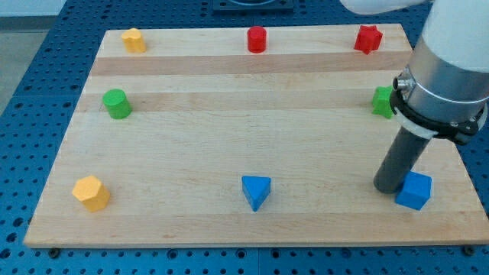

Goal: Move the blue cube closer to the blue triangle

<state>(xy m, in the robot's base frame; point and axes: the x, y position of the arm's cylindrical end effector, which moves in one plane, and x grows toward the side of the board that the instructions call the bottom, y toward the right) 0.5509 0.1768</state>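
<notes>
The blue cube (415,191) sits near the view's bottom right corner of the wooden board. The blue triangle (256,191) lies at the bottom middle, well to the cube's left. My tip (388,186) rests on the board just left of the blue cube, touching or nearly touching its left side. The rod rises up to the arm's grey body at the view's right.
A yellow block (92,192) at bottom left, a green cylinder (117,103) at left, a yellow block (134,40) at top left, a red cylinder (257,39) at top middle, a red block (368,39) at top right. A green block (382,101) is partly hidden behind the arm.
</notes>
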